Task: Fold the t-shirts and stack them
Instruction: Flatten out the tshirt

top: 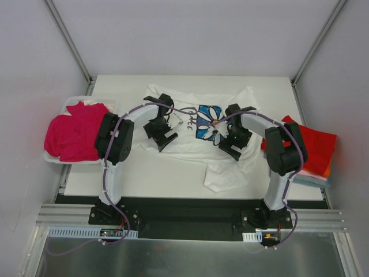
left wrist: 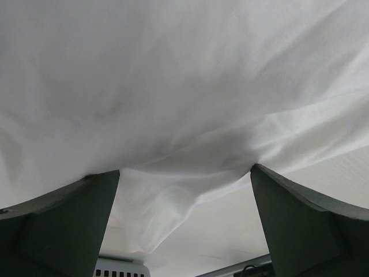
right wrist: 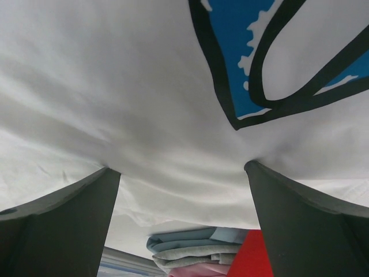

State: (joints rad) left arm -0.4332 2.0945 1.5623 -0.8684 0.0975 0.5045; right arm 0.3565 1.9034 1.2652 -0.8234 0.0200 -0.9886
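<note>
Table (top: pixel 144 179) carries white t-shirt (top: pixel 190 149), its lettering (top: pixel 185 123) partly hidden.

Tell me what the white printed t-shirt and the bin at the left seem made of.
White t-shirt: soft matte cloth, likely cotton; it wrinkles and drapes in folds. Its daisy print looks like flat ink, crisp-edged. Bin: probably rigid white plastic, smooth thin rim.

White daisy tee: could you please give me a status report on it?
Left gripper and right gripper both open, fingertips on cloth. White daisy tee spread, unfolded. Folded stack right, magenta tee left, neither blocking.
</note>
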